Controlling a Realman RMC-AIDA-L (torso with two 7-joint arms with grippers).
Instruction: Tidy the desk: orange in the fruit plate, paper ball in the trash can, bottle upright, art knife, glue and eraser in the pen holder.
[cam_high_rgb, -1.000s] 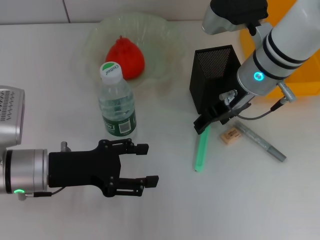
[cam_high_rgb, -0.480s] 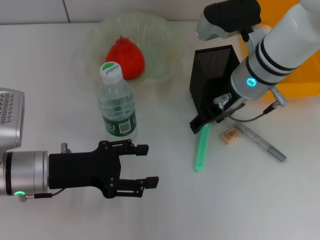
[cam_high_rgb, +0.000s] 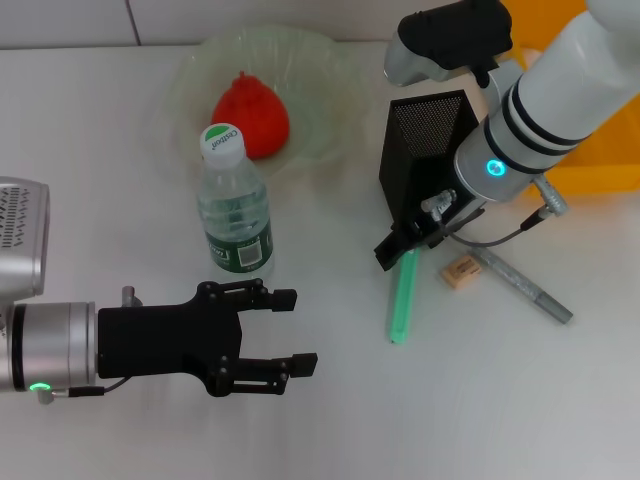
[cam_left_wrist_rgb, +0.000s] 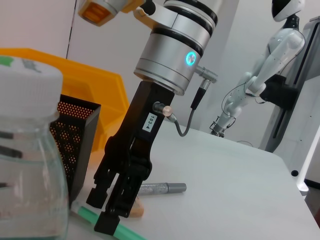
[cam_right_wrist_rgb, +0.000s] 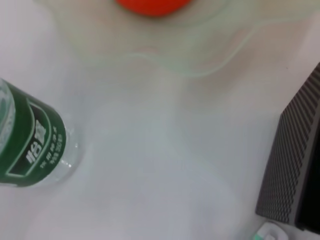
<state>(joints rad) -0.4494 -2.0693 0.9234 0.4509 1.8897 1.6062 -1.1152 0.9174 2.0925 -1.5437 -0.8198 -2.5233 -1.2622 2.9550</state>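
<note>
Green stick (cam_high_rgb: 403, 298), apparently the art knife, lying flat on the desk (cam_high_rgb: 120, 150) just right of frame centre, upper end tucked between the tips of the right gripper (cam_high_rgb: 400, 246). Claw pressed down at that end, fingers close around it; hard to tell whether truly pinching or only touching. Same claw seen from the side in the left wrist view, tips (cam_left_wrist_rgb: 107, 220) on the green stick (cam_left_wrist_rgb: 92, 220). Directly behind: pen holder (cam_high_rgb: 425, 150), upright. Just right of the stick: eraser (cam_high_rgb: 461, 271), and beside it a grey pen-like stick (cam_high_rgb: 520, 284), lying diagonally, perhaps the glue. Yellow trash can (cam_high_rgb: 590, 170) at the right edge, mostly hidden by the arm.

Left of centre: bottle (cam_high_rgb: 234, 205), upright, cap on. Above it, in the upper middle: fruit plate (cam_high_rgb: 200, 70) holding the orange (cam_high_rgb: 250, 115).

Lower left: left gripper (cam_high_rgb: 295, 330), fingers spread wide, holding nothing, hovering over bare desk below the bottle.
</note>
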